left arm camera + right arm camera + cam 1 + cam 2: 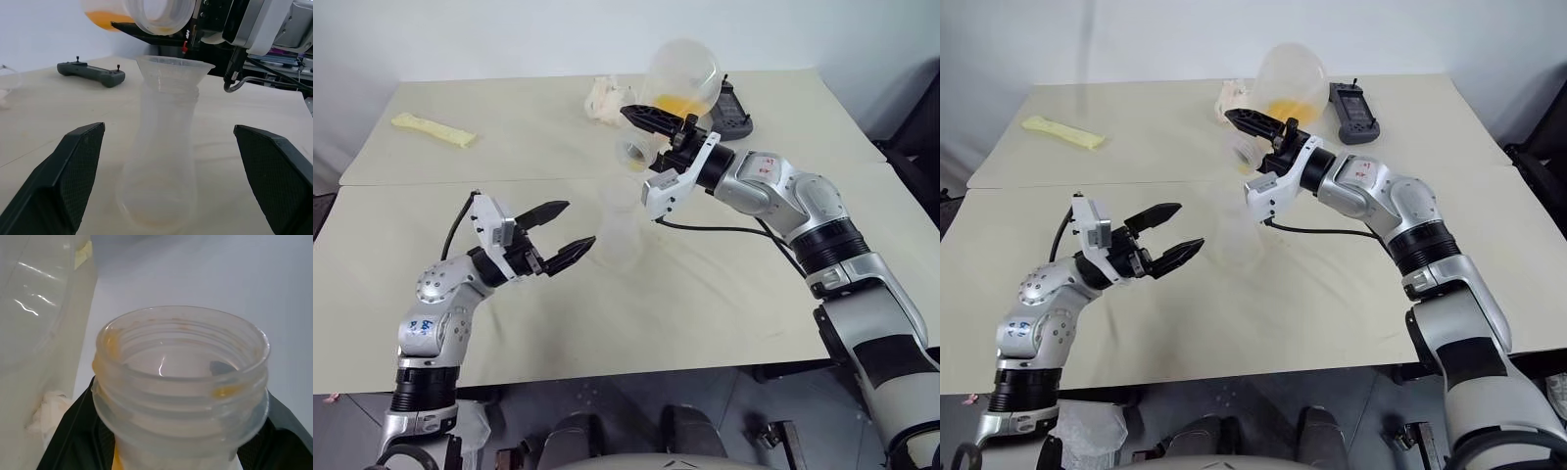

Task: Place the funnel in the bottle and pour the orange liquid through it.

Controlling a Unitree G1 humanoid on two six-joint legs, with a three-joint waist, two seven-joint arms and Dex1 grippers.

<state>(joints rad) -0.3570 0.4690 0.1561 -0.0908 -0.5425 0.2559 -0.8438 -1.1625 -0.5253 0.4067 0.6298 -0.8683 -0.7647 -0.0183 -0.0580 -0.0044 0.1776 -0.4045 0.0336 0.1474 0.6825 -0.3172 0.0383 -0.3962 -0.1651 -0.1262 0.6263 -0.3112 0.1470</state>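
With my right claw point(651, 122) pinching the tilted flask point(680, 78) and my left claw point(563, 230) spread, a hasty tip could send orange liquid point(671, 103) past the funnel point(173, 66).

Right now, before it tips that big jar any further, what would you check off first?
1. Funnel seated in the bottle neck: ok, its cone sits on top of the neck.
2. Bottle upright on the table: ok.
3. Right gripper clamped on the flask neck: ok, shut on it.
4. Flask mouth above the funnel: ok in the left wrist view, though its exact alignment cannot be told.
5. Orange liquid at the mouth: not ok, it sits pooled in the flask's belly.
6. Left gripper steadying the bottle: not ok, open, with fingers apart on either side, not touching.
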